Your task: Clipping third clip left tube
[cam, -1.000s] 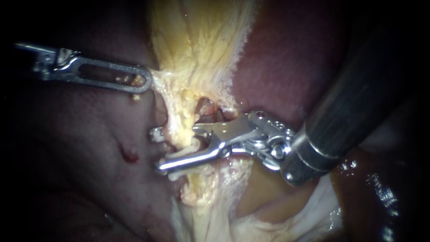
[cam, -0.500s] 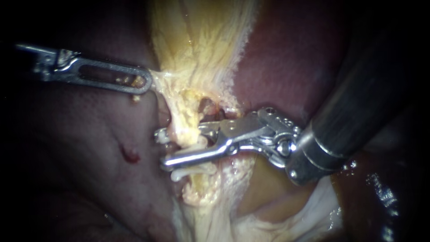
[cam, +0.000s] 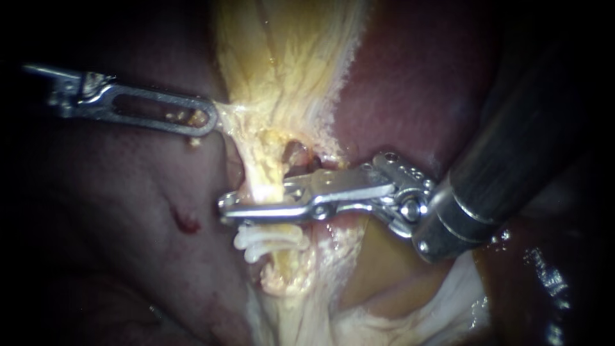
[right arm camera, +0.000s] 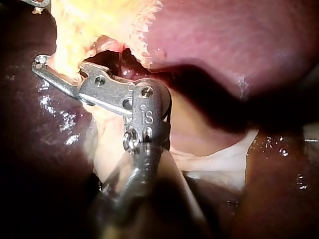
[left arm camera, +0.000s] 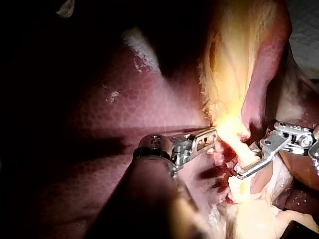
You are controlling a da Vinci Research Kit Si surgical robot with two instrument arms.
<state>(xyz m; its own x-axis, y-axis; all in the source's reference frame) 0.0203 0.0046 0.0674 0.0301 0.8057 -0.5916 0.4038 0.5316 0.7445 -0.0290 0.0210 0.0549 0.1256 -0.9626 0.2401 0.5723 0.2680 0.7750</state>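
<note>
Centre frame: right instrument [cam: 225,208] comes in from the right, jaws pressed together across the tube [cam: 264,179], pinching it. White clips [cam: 269,240] sit on the tube just below the jaws. Upper left: left instrument [cam: 208,120], jaws pinching the edge of the tissue [cam: 275,77].

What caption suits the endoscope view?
Right tool clamped on the pale tube just above white clips; left tool holds tissue aside.
</note>
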